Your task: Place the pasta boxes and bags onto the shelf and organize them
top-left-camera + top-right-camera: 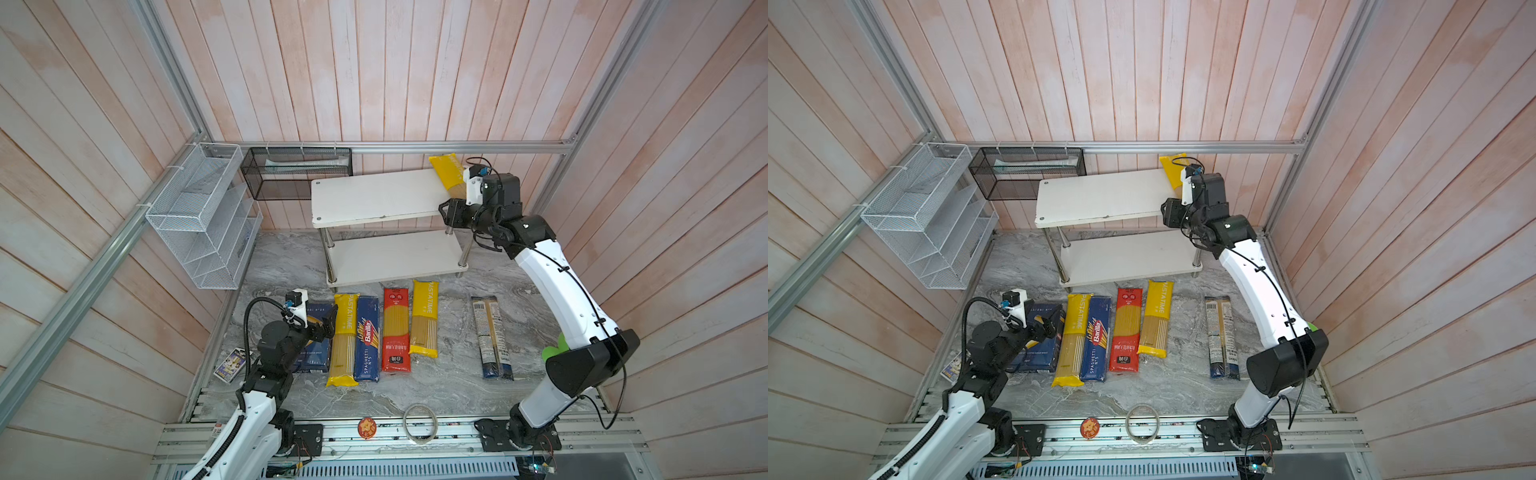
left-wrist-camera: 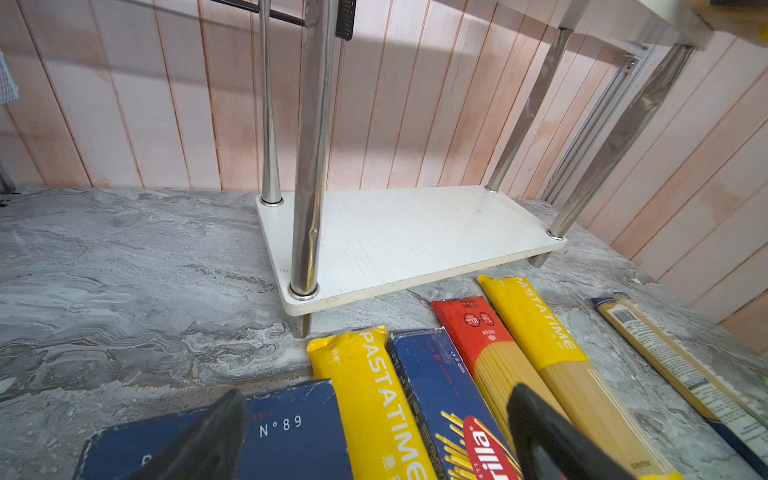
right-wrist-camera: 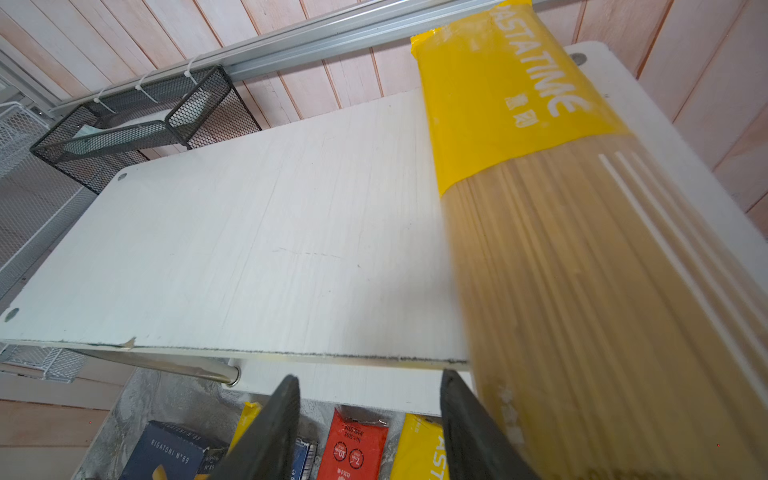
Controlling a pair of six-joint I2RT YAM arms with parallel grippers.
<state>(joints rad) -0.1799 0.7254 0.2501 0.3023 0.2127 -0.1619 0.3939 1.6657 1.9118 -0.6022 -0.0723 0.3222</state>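
Note:
The shelf (image 1: 374,197) stands at the back, its lower board (image 2: 415,241) bare. One yellow bag (image 1: 446,170) lies across the right end of the top board (image 3: 249,249). My right gripper (image 3: 369,376) is open at that board's front edge, beside this yellow bag (image 3: 561,249), with nothing between its fingers. In front of the shelf lie the rigatoni box (image 2: 299,428), a yellow bag (image 1: 345,340), the spaghetti box (image 1: 368,336), a red bag (image 1: 395,328), another yellow bag (image 1: 424,318) and a clear bag (image 1: 490,336). My left gripper (image 2: 376,392) hovers open over the rigatoni box.
A white wire rack (image 1: 199,216) and a black mesh basket (image 1: 297,172) hang on the walls at the back left. A small purple card packet (image 1: 230,363) lies left of my left arm. A tape ring (image 1: 419,424) and a round red tag (image 1: 367,428) sit on the front rail.

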